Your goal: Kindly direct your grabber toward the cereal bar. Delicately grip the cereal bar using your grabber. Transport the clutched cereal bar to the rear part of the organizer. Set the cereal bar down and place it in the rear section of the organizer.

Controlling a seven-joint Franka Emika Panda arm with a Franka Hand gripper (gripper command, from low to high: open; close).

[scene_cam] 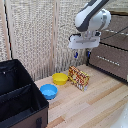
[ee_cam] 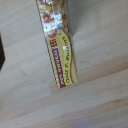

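One cereal bar point(scene_cam: 79, 78) is standing on its long edge on your bench point(scene_cam: 95, 102), its long axis running from the yellow bowl point(scene_cam: 60, 78) toward the exterior view's right and slightly nearer the camera. Your pincer point(scene_cam: 82, 53) is hanging above it, fingers apart and gripping nothing, well clear of the organizer point(scene_cam: 20, 95).

My wrist camera looks down on the cereal bar point(ee_cam: 61, 47), a long packet standing on its long edge on the light wooden tabletop point(ee_cam: 102, 45). I see its narrow yellow side with a red lettered strip; the print is too blurred to read. No fingers show.
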